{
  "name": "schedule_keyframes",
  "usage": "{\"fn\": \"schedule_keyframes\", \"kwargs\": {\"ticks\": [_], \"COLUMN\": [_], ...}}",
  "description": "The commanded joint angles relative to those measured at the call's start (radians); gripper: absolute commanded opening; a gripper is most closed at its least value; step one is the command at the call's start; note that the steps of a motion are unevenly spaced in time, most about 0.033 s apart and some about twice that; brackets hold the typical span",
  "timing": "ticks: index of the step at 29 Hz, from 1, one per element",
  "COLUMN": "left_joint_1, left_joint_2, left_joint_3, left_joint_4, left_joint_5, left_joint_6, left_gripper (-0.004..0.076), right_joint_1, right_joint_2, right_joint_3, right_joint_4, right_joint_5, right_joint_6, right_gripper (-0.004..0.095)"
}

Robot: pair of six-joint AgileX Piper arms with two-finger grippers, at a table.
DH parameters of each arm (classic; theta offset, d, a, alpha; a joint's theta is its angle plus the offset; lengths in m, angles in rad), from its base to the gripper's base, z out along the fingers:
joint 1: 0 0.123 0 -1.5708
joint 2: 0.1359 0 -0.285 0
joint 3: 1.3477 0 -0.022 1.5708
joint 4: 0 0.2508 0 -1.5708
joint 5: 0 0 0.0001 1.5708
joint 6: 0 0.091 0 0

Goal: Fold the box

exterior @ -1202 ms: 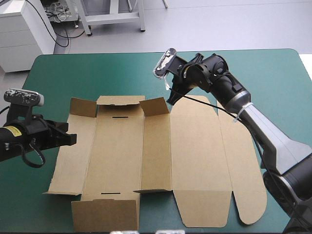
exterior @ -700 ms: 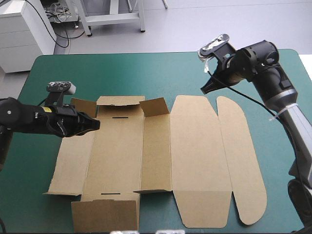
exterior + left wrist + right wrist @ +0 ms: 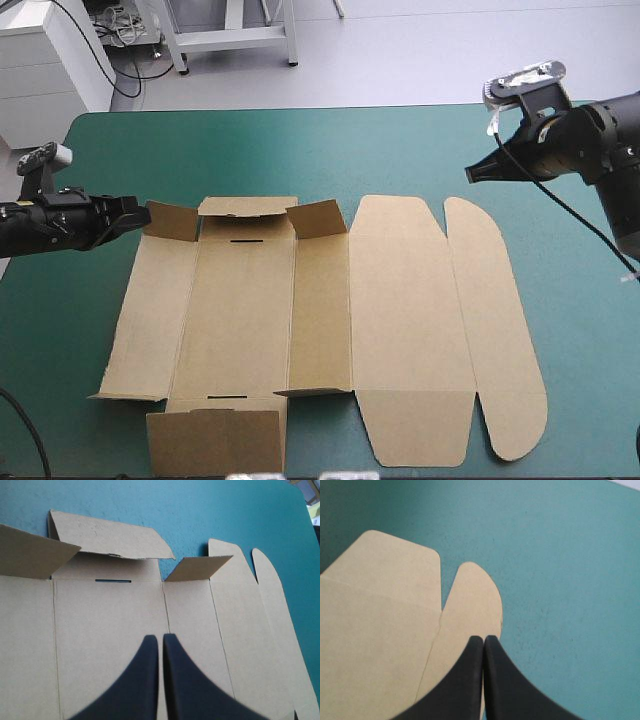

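The brown box (image 3: 400, 320) lies as a flat cut sheet in the middle of the table. Its small far flaps (image 3: 318, 217) stand partly raised, and its two rounded lid panels (image 3: 495, 330) lie flat on the right. My left gripper (image 3: 143, 212) is shut and hovers just left of the far-left flap (image 3: 170, 220), pointing at it. In the left wrist view the gripper (image 3: 161, 638) is empty over the box's panels (image 3: 105, 630). My right gripper (image 3: 470, 176) is shut and sits beyond the lid's far end; in its wrist view the gripper (image 3: 483, 639) points over the rounded lid tip (image 3: 472, 605).
Teal-green cover (image 3: 300, 150) runs from the box to the table's far edge. A narrower strip of the cover (image 3: 590, 330) lies between the lid and the table's right edge. A near flap (image 3: 215, 440) of the box reaches almost to the front edge.
The left gripper reached in over the far-left flap, then drew back to the left. The right arm swung from the box's far middle out toward the table's right side.
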Motion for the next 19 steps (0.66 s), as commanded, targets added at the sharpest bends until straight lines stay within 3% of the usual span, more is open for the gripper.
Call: {"fn": "schedule_keyframes", "kwargs": {"ticks": [1, 12, 19], "left_joint_1": [0.007, 0.007, 0.007], "left_joint_2": [-0.037, -0.132, -0.177], "left_joint_3": [-0.032, -0.032, -0.030], "left_joint_4": [-0.015, 0.161, 0.120], "left_joint_5": [0.036, -0.032, -0.015], "left_joint_6": [0.005, -0.047, -0.049], "left_gripper": [0.0016, 0.0016, 0.0016], "right_joint_1": [-0.035, -0.120, -0.120], "right_joint_2": [-0.097, -0.253, -0.320], "right_joint_3": [0.088, 0.332, 0.406], "right_joint_4": [-0.019, -0.015, 0.029], "right_joint_5": [-0.043, -0.080, -0.119], "right_joint_6": [0.004, -0.014, -0.014], "right_gripper": [-0.0022, -0.0022, -0.0022]}}
